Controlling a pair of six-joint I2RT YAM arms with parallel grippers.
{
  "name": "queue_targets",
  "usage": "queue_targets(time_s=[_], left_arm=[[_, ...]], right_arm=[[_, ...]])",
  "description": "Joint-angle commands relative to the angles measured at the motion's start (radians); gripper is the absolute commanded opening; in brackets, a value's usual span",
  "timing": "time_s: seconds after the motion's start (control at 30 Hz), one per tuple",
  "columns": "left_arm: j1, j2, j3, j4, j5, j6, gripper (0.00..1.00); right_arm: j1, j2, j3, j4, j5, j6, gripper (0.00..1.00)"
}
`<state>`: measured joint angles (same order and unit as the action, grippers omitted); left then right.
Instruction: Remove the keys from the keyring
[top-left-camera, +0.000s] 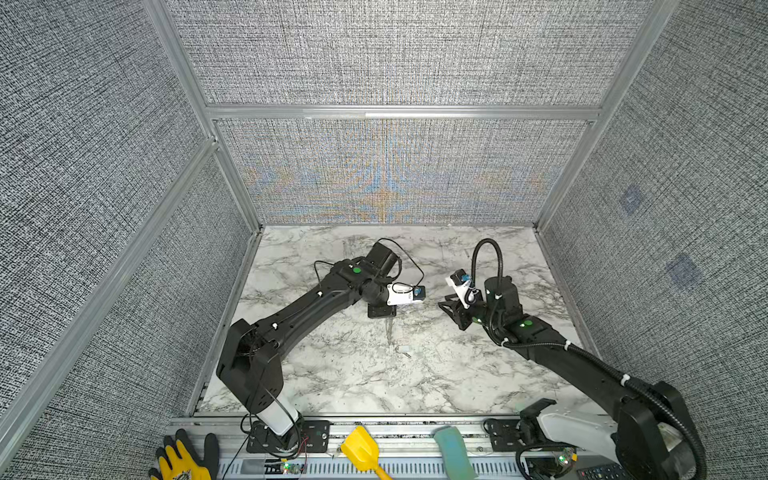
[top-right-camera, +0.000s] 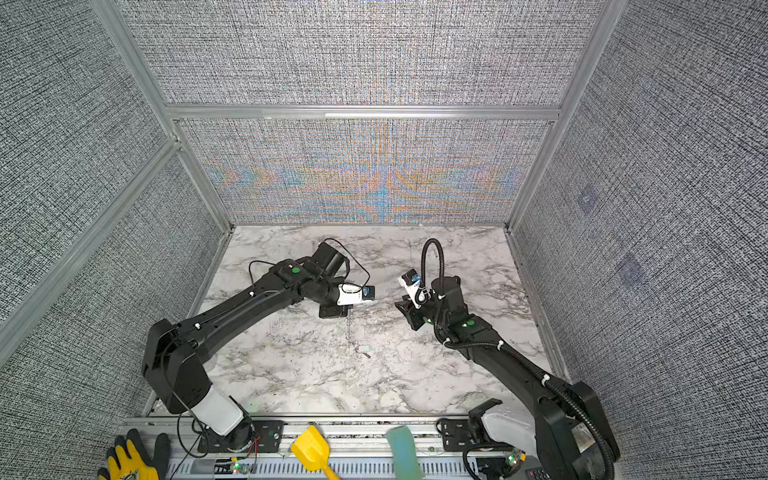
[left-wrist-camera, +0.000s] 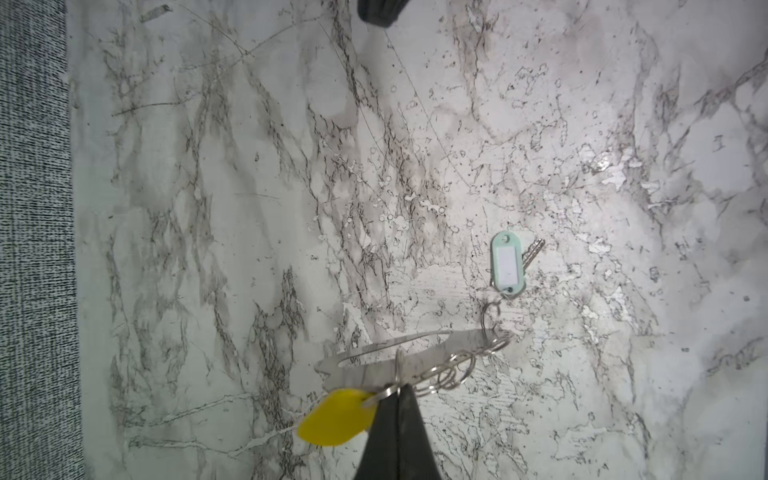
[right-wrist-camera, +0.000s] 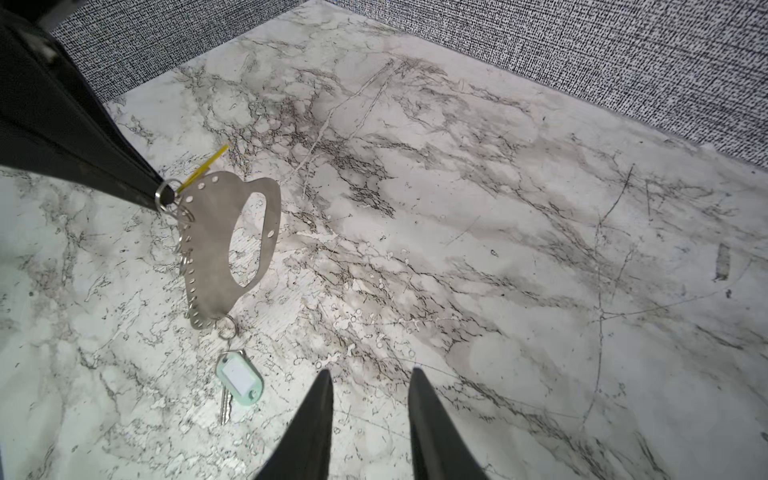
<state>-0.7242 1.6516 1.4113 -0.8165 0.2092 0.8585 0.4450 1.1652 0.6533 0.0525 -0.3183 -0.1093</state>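
The keyring (right-wrist-camera: 212, 249), a flat grey plate with an oval cut-out and a row of holes, hangs edge-down from my left gripper (left-wrist-camera: 400, 388). That gripper is shut on the split ring at the plate's top, which carries the yellow tag (left-wrist-camera: 336, 417); the key on that tag is hidden. From the plate's low end another ring leads to the teal-tagged key (right-wrist-camera: 240, 382), which lies flat on the marble. My right gripper (right-wrist-camera: 370, 374) is open and holds nothing, a short way beside the teal tag. In both top views the keyring (top-left-camera: 389, 328) (top-right-camera: 349, 328) shows only as a thin strip.
Grey fabric walls (top-left-camera: 395, 174) close in the marble table (top-left-camera: 457, 374) on three sides. On the front rail lie a yellow scoop (top-left-camera: 361, 451), a teal block (top-left-camera: 453, 451) and a yellow-and-black glove (top-left-camera: 183, 457). Several spare split rings (left-wrist-camera: 453, 372) hang along the plate's edge.
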Motion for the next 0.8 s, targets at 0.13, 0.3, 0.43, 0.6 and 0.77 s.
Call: queue_targets(time_s=[0.13,0.3,0.43,0.6,0.77], left_arm=[[0.000,0.157,0.112,-0.060,0.007,-0.056,0.00],[-0.010,0.264,0.206,-0.059,0.086,-0.076,0.00],[-0.026,0.329,0.238,-0.041,0.141,-0.095,0.00],[-0.044,0.424,0.294,-0.034,0.172,-0.159,0.02],[-0.050,0.494,0.354,-0.037,0.189,-0.209,0.15]], right_arm=[[0.000,-0.005,-0.002,-0.041,0.051,0.025,0.33],[0.001,-0.015,-0.009,-0.064,0.091,0.023,0.33],[-0.001,-0.033,-0.023,-0.077,0.156,0.016,0.33],[-0.018,-0.061,-0.047,-0.082,0.215,0.014,0.33],[-0.038,-0.070,-0.066,-0.080,0.251,0.024,0.34]])
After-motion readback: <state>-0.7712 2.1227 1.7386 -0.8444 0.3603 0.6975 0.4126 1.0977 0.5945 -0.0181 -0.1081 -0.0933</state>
